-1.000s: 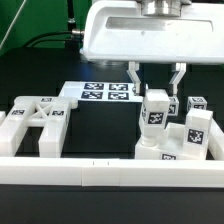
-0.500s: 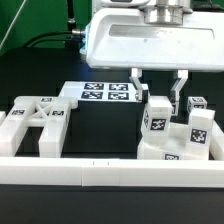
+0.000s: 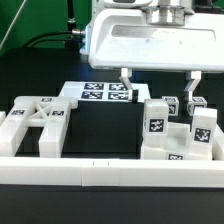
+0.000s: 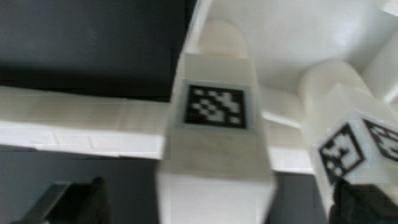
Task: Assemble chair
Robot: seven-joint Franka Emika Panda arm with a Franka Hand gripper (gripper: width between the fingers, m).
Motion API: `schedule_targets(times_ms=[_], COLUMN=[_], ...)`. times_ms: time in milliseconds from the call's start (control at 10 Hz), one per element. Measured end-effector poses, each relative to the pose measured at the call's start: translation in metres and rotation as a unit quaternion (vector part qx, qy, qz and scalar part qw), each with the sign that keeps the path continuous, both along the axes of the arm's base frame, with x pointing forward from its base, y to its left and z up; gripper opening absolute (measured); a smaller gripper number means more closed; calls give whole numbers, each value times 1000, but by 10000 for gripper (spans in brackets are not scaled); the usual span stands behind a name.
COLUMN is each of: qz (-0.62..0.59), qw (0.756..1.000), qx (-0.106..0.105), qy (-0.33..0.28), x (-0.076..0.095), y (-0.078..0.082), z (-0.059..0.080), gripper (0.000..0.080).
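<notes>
open hand [image 3: 159, 88] over the upright tagged post [image 3: 156, 122]
it is spread wide, holding nothing, just above the post; the x-braced frame [image 3: 36, 124] lies well apart from the post.

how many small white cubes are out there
2. One small cube sits just behind the tall tagged piece; the other cube sits further toward the exterior view's right. More may be hidden from this view.
</notes>
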State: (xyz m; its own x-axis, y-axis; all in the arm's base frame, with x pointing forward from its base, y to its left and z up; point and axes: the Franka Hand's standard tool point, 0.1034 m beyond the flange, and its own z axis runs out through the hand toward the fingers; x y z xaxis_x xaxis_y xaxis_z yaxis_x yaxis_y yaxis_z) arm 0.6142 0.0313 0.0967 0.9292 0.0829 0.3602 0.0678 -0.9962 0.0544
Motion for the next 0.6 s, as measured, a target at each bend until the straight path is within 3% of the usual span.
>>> schedule_targets(times_ms=[500, 600], qz=[9, 10], qw=[1000, 1000], qx=[0, 0], qy=[13, 13], x=[12, 12], y=[-19, -19], z=[29, 27], gripper=[648, 648])
